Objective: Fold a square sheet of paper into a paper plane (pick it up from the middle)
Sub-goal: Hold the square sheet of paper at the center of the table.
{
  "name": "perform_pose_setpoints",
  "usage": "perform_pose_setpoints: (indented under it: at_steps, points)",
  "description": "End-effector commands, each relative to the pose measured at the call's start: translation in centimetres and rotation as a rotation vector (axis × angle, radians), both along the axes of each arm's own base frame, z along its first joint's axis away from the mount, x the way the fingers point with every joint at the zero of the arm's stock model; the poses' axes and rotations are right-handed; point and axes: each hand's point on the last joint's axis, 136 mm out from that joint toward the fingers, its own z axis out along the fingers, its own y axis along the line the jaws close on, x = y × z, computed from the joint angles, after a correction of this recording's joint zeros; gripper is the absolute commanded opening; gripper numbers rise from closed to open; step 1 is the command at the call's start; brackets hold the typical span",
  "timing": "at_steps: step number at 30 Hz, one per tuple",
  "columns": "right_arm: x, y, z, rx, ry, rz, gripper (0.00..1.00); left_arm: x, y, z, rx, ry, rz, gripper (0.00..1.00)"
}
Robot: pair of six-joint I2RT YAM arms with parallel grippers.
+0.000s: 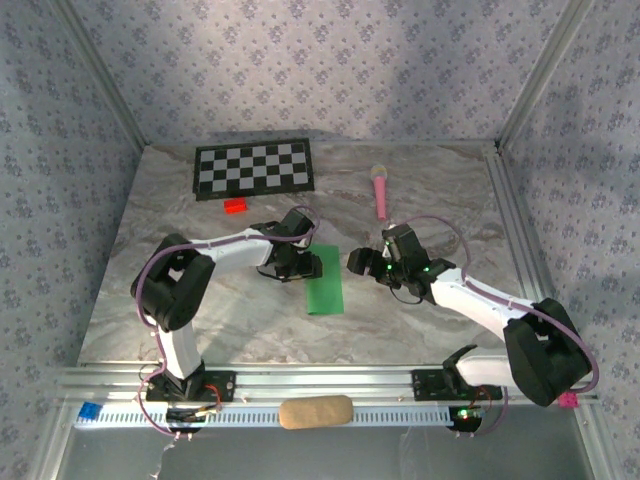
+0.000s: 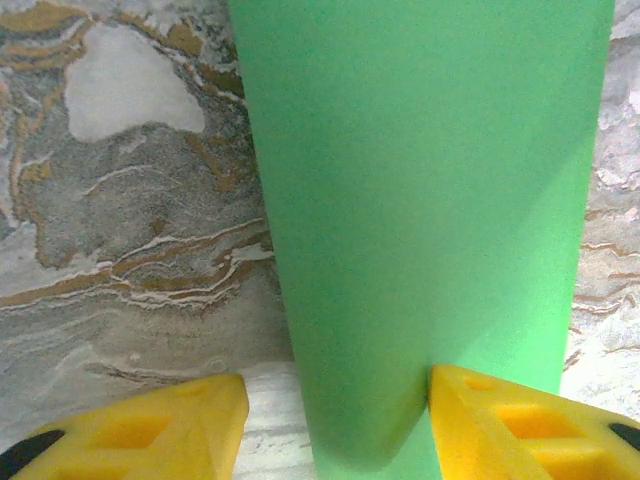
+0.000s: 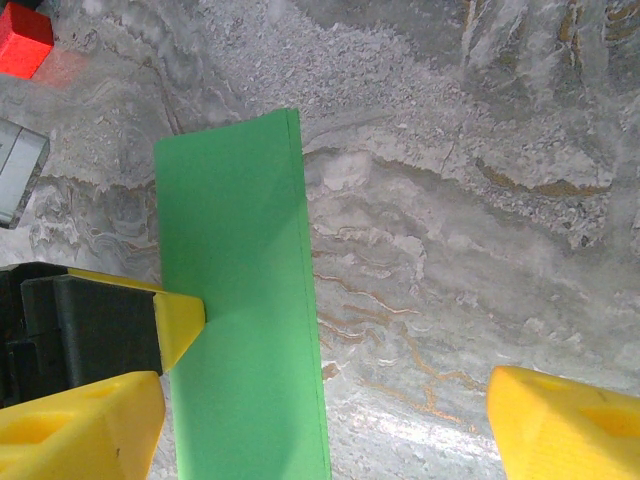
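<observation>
Straddling the square sheet of paper (image 2: 430,200), a long green strip flat mid-table, left gripper (image 2: 338,385) was spread, one fingertip (image 3: 182,322) touching its edge, right gripper (image 3: 325,385) was wide open just beside, gripping nothing, with red block (image 1: 236,206), checkerboard (image 1: 253,167) and pink toy mic (image 1: 381,190) well behind.

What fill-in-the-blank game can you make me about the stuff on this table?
1. The folded paper is ___ in colour.
2. The little block in front of the checkerboard is ___.
3. The toy microphone is ___.
4. The left tool and the right tool are both ___, not shut.

Missing words: green, red, pink, open.
</observation>
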Motion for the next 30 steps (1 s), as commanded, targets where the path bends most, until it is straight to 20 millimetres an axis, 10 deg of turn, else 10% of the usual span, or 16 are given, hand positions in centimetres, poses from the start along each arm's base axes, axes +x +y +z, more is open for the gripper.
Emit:
perform_pose_setpoints:
  at_steps: [1,30]
  points:
    - [0.3,0.1,0.5,-0.008,-0.008,-0.007,0.86,-0.6,1.5,-2.8,0.097,0.038,-0.001,0.54]
    - [0.2,-0.1,0.3,-0.018,-0.003,-0.010,0.86,-1.0,1.9,-4.5,0.142,0.059,-0.035,0.59]
